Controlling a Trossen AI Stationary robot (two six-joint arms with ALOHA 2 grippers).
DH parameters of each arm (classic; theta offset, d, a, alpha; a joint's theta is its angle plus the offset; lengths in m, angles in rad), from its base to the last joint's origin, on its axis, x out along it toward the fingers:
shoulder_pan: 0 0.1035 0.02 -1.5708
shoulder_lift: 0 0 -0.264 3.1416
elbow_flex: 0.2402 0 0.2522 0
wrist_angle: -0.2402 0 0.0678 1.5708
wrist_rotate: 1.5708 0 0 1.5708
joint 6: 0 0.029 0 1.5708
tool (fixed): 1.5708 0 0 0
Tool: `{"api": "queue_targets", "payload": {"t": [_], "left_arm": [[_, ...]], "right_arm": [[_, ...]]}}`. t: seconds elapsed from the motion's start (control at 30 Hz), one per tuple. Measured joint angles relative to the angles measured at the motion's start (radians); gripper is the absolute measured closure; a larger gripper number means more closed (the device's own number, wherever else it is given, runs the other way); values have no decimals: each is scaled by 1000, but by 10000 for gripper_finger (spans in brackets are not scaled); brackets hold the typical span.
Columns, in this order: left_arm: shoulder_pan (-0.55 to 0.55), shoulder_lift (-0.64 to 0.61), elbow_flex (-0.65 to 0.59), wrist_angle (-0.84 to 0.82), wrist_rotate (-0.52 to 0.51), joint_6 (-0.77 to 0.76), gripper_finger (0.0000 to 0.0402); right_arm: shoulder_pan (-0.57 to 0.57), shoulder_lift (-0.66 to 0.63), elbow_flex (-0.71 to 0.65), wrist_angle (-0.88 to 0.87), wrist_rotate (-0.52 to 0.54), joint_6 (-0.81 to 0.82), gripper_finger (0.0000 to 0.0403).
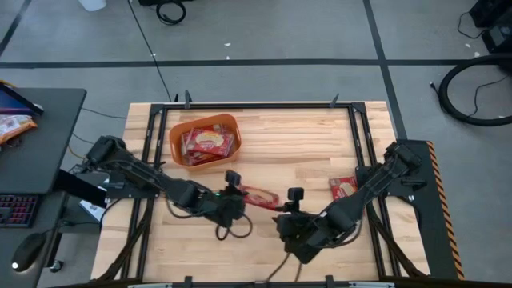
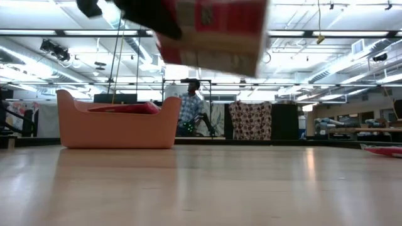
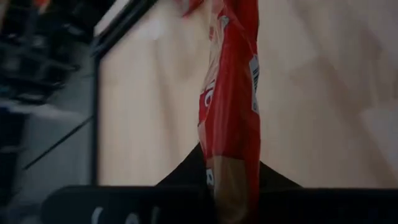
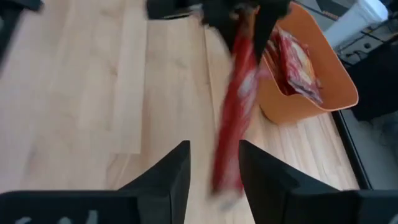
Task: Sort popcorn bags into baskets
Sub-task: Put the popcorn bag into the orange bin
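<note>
My left gripper [image 1: 240,194] [image 3: 230,171] is near the table's middle, shut on one red popcorn bag [image 1: 261,196] [image 2: 213,28] [image 3: 231,106] that is held above the wood. My right gripper [image 1: 286,214] [image 4: 214,168] is open just right of it. The bag's free end [image 4: 227,177] shows in the gap between its fingers, and no touch shows. The orange basket [image 1: 174,144] [image 2: 116,125] [image 4: 323,87] stands at the far left and holds several red bags [image 1: 210,142]. One more bag [image 1: 342,187] [image 2: 384,149] lies flat on the table by the right arm. My left gripper pinches the bag between its two fingers at the short end [image 3: 227,163] nearest the left arm. It comes in slanting down from the table's left. The bag is lifted clear of the table and sticks out past the fingers toward the right arm, seen edge-on in the left wrist view.
Black metal rails [image 1: 360,136] run along the table's left, right and far sides. Bare wood lies between the basket and the right rail. A dark desk [image 1: 40,136] with a keyboard stands left of the table. A person [image 2: 190,107] stands far off in the room.
</note>
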Motion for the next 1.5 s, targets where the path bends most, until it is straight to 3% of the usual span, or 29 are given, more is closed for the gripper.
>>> {"api": "queue_targets", "payload": {"t": [0.2, 0.5, 0.87, 1.1, 1.33, 1.5], "left_arm": [[-36, -150, 0, -209, -203, -106, 374], [-43, -260, -6, -557, -390, -357, 373], [-1, -409, -356, -592, -607, -532, 372], [121, -465, -458, -563, -581, -487, 361], [266, -505, -487, -382, -356, -223, 359], [392, -503, -524, -242, -290, -93, 359]], "right_arm": [[34, -45, 1, -61, 35, 85, 263], [79, -29, -19, -146, 79, 222, 263], [101, -29, -86, -149, 94, 283, 264], [94, -29, -87, -119, 111, 281, 264], [83, -29, -87, -89, 124, 242, 264], [79, -29, -87, -79, 122, 221, 264]]}}
